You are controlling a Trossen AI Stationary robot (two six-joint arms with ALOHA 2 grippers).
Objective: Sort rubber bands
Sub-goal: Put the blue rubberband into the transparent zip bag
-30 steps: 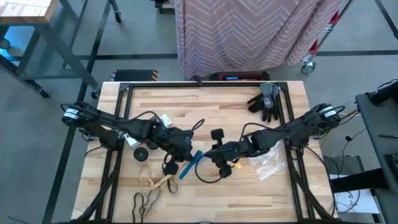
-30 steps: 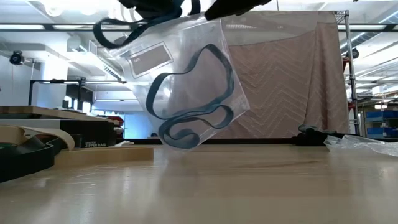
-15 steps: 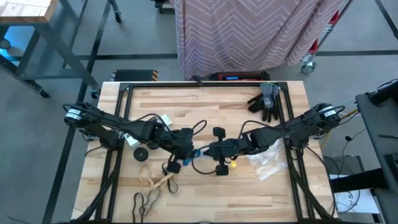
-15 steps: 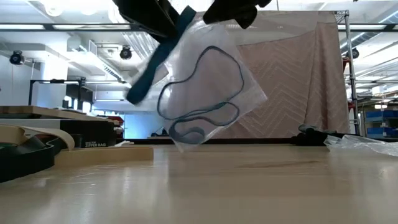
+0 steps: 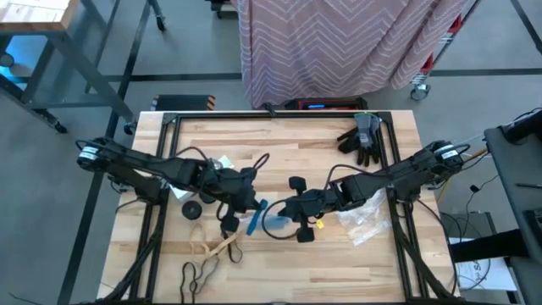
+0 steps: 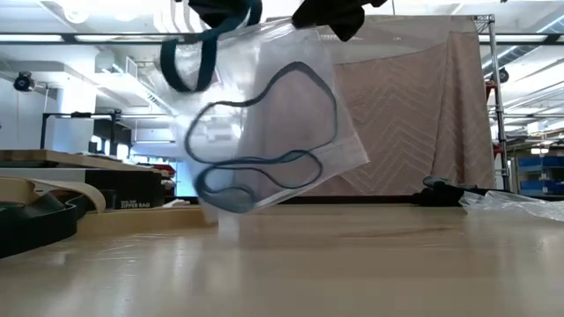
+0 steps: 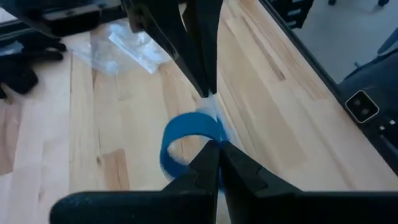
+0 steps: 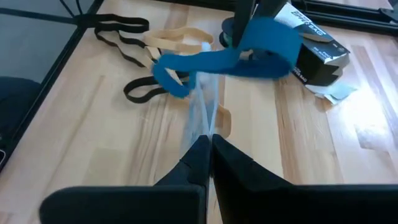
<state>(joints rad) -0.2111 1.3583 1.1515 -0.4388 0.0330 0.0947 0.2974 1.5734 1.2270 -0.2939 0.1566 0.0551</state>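
Left gripper (image 5: 251, 206), fingers pinched together, grips a wide blue rubber band (image 5: 253, 218) hanging outside the clear plastic bag (image 6: 264, 123); right gripper (image 5: 284, 209), fingers clamped, holds that bag's edge just beside it.

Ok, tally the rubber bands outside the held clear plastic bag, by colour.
Wide blue rubber band, hanging beside the bag: 1
Thin tan rubber bands, overlapping on the table: 2, as far as I can tell
Thin black rubber bands, overlapping on the table: 2, as far as I can tell
Total: 5
Not counted: blue loops inside the clear plastic bag.
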